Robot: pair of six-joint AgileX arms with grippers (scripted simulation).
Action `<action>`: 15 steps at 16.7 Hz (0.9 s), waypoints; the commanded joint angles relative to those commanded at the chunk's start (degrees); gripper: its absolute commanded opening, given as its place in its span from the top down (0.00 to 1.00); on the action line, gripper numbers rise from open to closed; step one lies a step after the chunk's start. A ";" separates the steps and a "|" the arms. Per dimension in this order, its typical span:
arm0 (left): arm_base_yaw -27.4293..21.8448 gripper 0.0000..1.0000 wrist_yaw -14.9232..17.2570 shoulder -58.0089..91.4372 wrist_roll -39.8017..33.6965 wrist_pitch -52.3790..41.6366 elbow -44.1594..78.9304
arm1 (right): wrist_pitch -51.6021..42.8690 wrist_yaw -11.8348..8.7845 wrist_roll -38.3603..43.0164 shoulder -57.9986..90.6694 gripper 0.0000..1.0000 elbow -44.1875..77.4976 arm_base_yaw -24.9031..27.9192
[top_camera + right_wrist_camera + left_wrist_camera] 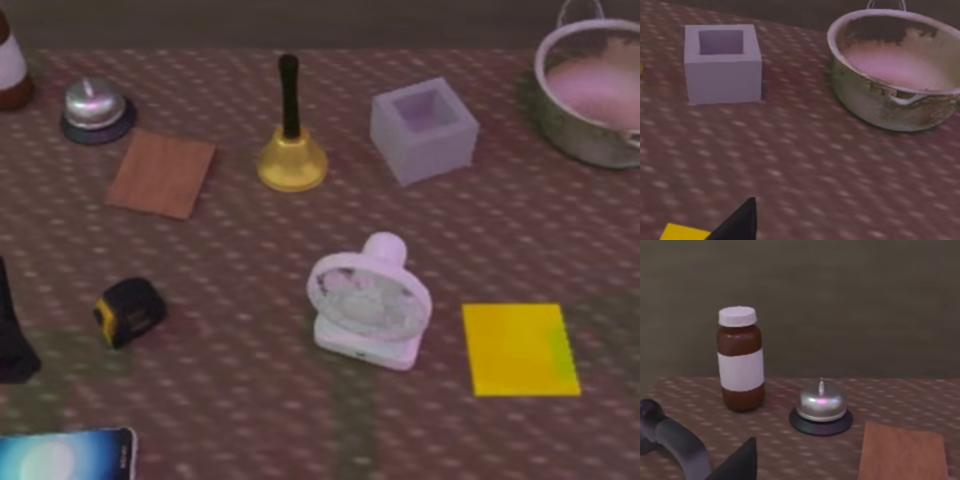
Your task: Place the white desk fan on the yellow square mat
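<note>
The white desk fan [370,305] stands on its rectangular base near the middle of the table, with its round grille facing up and forward. The yellow square mat [520,348] lies flat to its right, a small gap apart; one corner of the mat [682,231] shows in the right wrist view. My left gripper [12,330] is a dark shape at the table's left edge, far from the fan. My right arm is outside the top view; only a dark tip of the right gripper [740,225] shows in the right wrist view. Neither gripper holds anything that I can see.
At the back stand a brown bottle [10,65], a silver call bell [95,105], a brass hand bell [291,150], a lavender hollow cube [422,128] and a metal pot [595,90]. A brown wooden square [160,173], a tape measure [130,310] and a phone [65,455] lie on the left.
</note>
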 joint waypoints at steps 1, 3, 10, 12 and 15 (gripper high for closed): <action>0.00 0.00 0.00 0.00 0.00 0.00 0.00 | -3.68 0.03 -1.17 5.23 0.00 4.86 1.82; 0.00 0.00 0.00 0.00 0.00 0.00 0.00 | -11.25 0.03 -3.53 16.69 0.00 15.84 5.71; 0.00 0.00 0.00 0.00 0.00 0.00 0.00 | -37.33 -0.38 -11.73 59.44 0.00 60.00 20.04; 0.00 0.00 0.00 0.00 0.00 0.00 0.00 | -44.45 -0.43 -13.99 70.79 0.00 71.28 23.79; 0.00 0.00 0.00 0.00 0.00 0.00 0.00 | -54.30 -0.38 -17.05 85.53 0.00 85.13 28.69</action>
